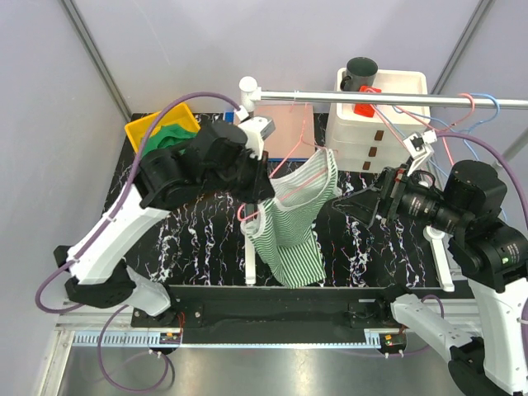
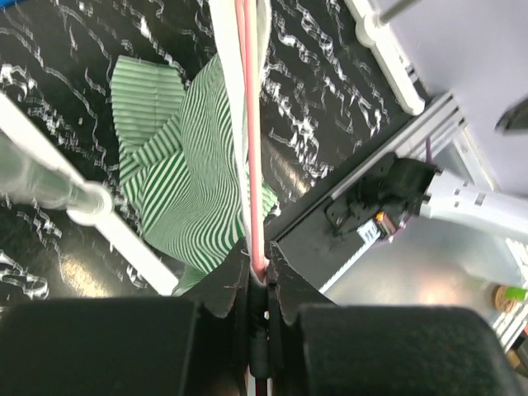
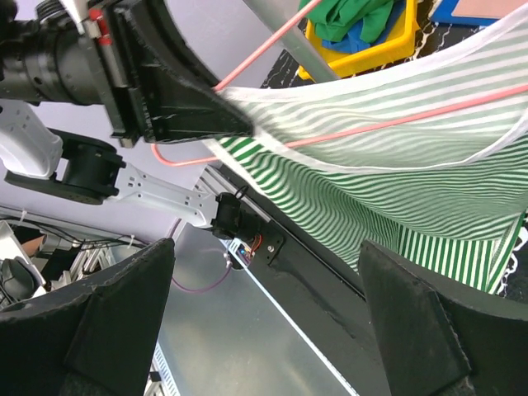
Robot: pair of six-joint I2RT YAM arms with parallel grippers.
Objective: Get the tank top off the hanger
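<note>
A green-and-white striped tank top [image 1: 293, 219] hangs on a pink wire hanger [image 1: 247, 216], whose hook goes up to the metal rod [image 1: 371, 97]. My left gripper [image 1: 257, 200] is at the hanger's left end, shut on the pink wire. The left wrist view shows that wire [image 2: 252, 124] pinched between the jaws of the left gripper [image 2: 258, 276], with the tank top [image 2: 181, 165] below. My right gripper [image 1: 342, 203] is open just right of the garment and holds nothing. In the right wrist view, the right gripper [image 3: 268, 247] faces the tank top [image 3: 396, 173] and hanger [image 3: 371, 128].
A white rack post [image 1: 249, 247] stands under the hanger's left end. Spare pink and blue hangers [image 1: 478, 103] hang at the rod's right. A white drawer unit [image 1: 379, 124] with a black cup [image 1: 360, 73] stands behind. A yellow bin [image 1: 157, 130] of cloths sits back left.
</note>
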